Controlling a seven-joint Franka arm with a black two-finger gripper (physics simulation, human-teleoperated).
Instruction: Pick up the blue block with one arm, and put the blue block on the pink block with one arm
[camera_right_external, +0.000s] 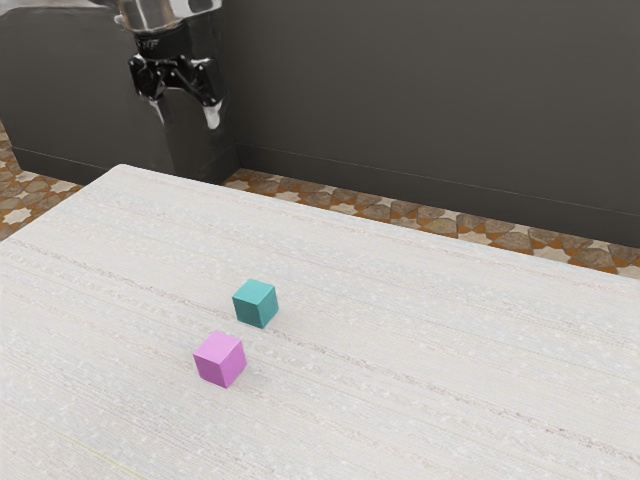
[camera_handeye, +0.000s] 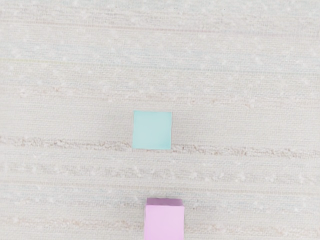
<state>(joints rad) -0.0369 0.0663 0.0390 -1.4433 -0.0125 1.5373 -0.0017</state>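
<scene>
Gripper (camera_right_external: 186, 110) high above the table (camera_right_external: 450, 330), fingers spread, holding nothing. Blue block (camera_right_external: 256, 303) (teal shade) flat on the table, well below the gripper; in the wrist view (camera_handeye: 152, 130) it sits under the hand. Pink block (camera_right_external: 220, 359) near it, not touching.

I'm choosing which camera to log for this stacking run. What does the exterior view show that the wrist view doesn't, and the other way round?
The exterior view adds the gripper, open and empty, high above the far edge of the table, plus the dark wall, the tiled floor and the blocks' side faces. The wrist view adds a straight-down look at the blocks' top faces and the bare strip between them. Both share the blue block and the pink block, resting apart on the table, not yet stacked.
</scene>
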